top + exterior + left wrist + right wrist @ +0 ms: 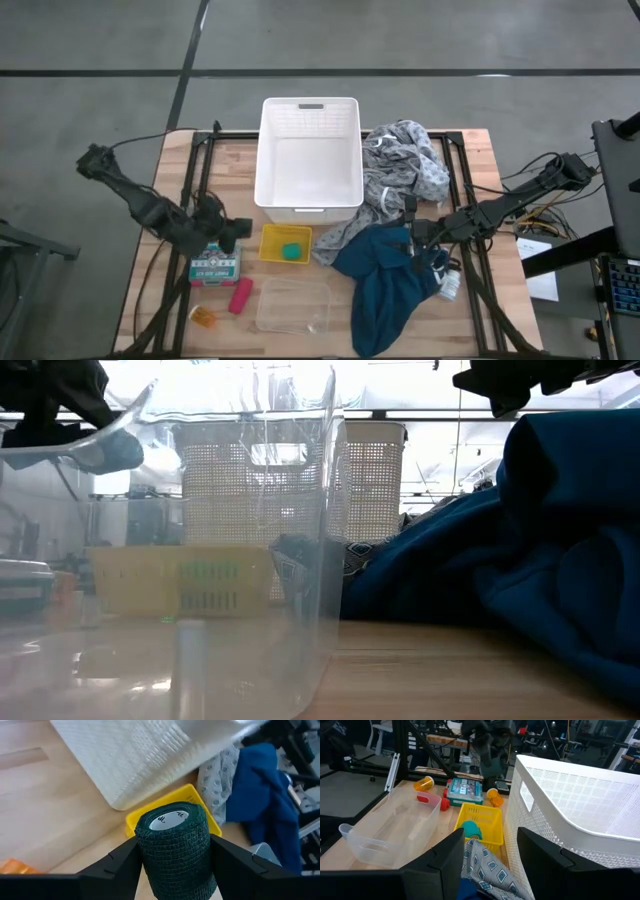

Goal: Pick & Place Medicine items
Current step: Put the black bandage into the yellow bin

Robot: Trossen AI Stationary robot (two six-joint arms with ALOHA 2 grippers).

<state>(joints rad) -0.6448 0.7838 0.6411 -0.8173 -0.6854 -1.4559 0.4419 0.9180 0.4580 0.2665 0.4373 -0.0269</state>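
Gripping dark green roll (pixel 175 847), left end effector (pixel 172 865) over wood table (pixel 478 145); right unclear.

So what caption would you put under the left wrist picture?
Left gripper clamps an upright dark green bandage roll above the yellow tray beside the white basket.

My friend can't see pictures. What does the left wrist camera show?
The left hand grips a dark green bandage roll between its two black fingers. Beyond sit a yellow tray, a white basket, and grey and blue cloths.
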